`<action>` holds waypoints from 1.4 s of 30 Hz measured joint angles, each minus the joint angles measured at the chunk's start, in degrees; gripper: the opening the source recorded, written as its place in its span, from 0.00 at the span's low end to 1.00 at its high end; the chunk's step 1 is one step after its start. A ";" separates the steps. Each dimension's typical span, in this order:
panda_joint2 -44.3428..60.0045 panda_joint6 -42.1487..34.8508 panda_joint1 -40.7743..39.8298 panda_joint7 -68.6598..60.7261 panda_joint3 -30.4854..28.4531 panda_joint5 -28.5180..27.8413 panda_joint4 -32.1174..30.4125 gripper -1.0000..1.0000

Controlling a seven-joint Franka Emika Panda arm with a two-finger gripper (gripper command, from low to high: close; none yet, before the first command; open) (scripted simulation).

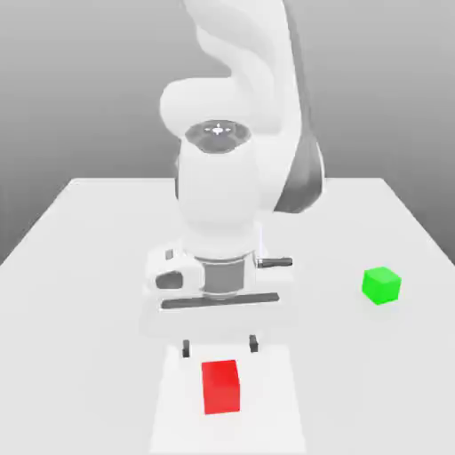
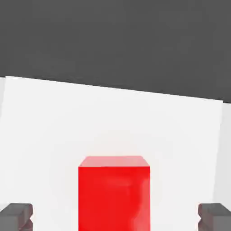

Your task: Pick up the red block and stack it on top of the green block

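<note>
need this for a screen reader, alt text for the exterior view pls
A white robot arm's open gripper hangs just above a red block on a white table, not touching it. A smaller green block sits apart toward the exterior view's right.

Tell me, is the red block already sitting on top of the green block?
No, the red block lies on the table below the open gripper, and the green block sits apart toward the exterior view's right.
</note>
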 joint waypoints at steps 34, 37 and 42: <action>-22.11 -9.56 32.45 14.85 22.45 13.28 -11.60 0.00; -24.45 -10.08 37.01 18.14 26.94 14.44 -13.54 0.00; -22.22 -6.89 37.86 22.52 31.27 12.09 -14.61 0.00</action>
